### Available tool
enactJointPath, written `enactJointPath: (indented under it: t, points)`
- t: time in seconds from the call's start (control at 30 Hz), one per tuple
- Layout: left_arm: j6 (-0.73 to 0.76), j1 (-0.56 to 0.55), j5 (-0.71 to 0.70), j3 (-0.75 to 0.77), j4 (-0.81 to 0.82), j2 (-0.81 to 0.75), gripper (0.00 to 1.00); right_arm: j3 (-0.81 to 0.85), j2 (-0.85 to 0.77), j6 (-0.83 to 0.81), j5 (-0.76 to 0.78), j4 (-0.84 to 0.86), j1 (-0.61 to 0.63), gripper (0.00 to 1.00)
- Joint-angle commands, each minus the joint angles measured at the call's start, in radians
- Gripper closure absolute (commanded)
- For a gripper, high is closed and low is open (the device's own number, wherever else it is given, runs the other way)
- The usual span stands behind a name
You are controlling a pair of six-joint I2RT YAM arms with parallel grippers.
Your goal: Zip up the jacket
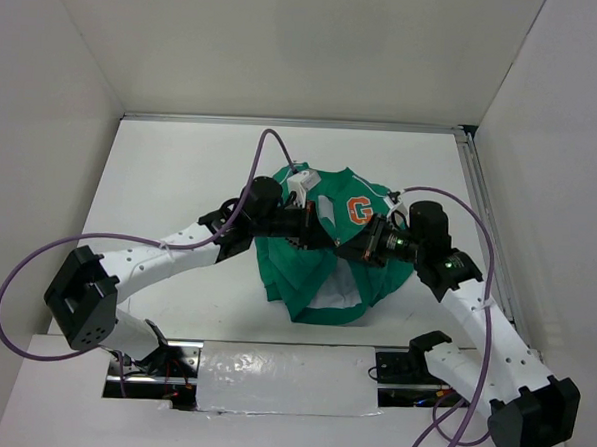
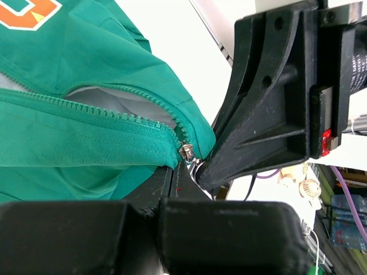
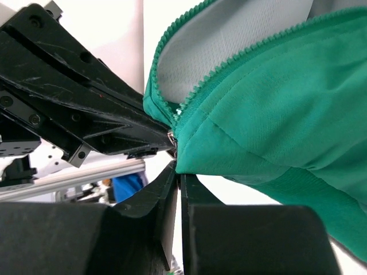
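Since the small green fabric jacket (image 1: 291, 278), lying mid-desk, is light and limp, grip beside its silver metal slider (image 2: 185, 150): left jaws clamp the hem; right jaws near-closed, hold unconfirmed.

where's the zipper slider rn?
Left wrist view: the zipper slider sits mid-frame at the jacket's right edge, where the two rows of teeth meet, just above the left gripper.

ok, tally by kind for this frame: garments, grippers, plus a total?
jacket: 1
grippers: 2 (left gripper, right gripper)
total: 3
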Motion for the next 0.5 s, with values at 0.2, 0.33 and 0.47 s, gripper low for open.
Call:
enactJointPath:
  t: [0.2, 0.33, 0.47]
  points:
    - [-0.009, -0.016, -0.033, 0.001, 0.094, -0.056, 1.0, -0.03, -0.053, 0.061, -0.028, 0.075, 0.001, 0.74]
    - [-0.032, -0.021, -0.014, 0.002, 0.099, -0.057, 1.0, -0.058, -0.078, 0.078, -0.022, 0.12, 0.001, 0.72]
    - [-0.051, -0.029, -0.002, -0.008, 0.106, -0.062, 1.0, -0.073, -0.073, 0.082, -0.019, 0.155, 0.001, 0.73]
